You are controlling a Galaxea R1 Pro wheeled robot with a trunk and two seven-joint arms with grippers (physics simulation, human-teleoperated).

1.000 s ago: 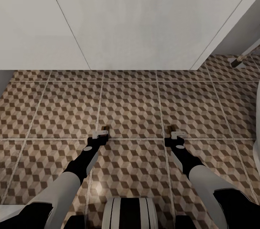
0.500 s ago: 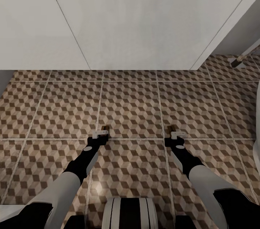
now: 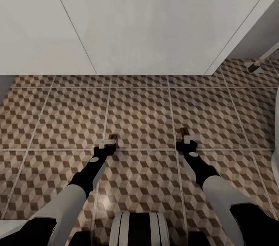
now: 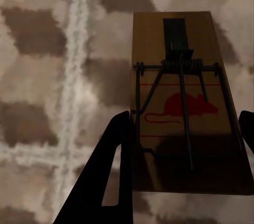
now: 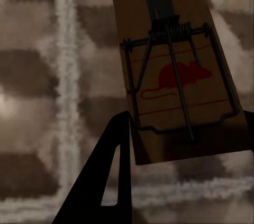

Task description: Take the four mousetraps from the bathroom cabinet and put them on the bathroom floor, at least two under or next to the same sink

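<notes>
A white vanity (image 3: 135,21) filled the far side of the head view, its two door fronts divided by a thin slanting seam, and it closed off the floor (image 3: 139,114) ahead of both arms. At the far right a slim pale rod ended in a small brown foot (image 3: 254,67) on the tiles, and a white curved edge (image 3: 276,137) cut in along the right border. The robot's own base (image 3: 139,228) sat at the near edge, between the arms.

Two mousetraps were in sight, one per gripper. The left gripper (image 3: 108,146) was clamped on the left trap (image 3: 112,138), and in the left wrist view a black finger (image 4: 108,173) pressed along the side of that trap (image 4: 182,102). The right gripper (image 3: 187,145) was closed on the right trap (image 3: 183,132), which sat tilted between its fingers; the right wrist view showed one finger (image 5: 106,176) against the side of that trap (image 5: 177,75). Both traps hung over the patterned tiles near a pale grout line, well apart from each other and short of the vanity.

Each wooden base carried a wire spring bar and a red mouse drawing with red lines; no lettering was legible.
</notes>
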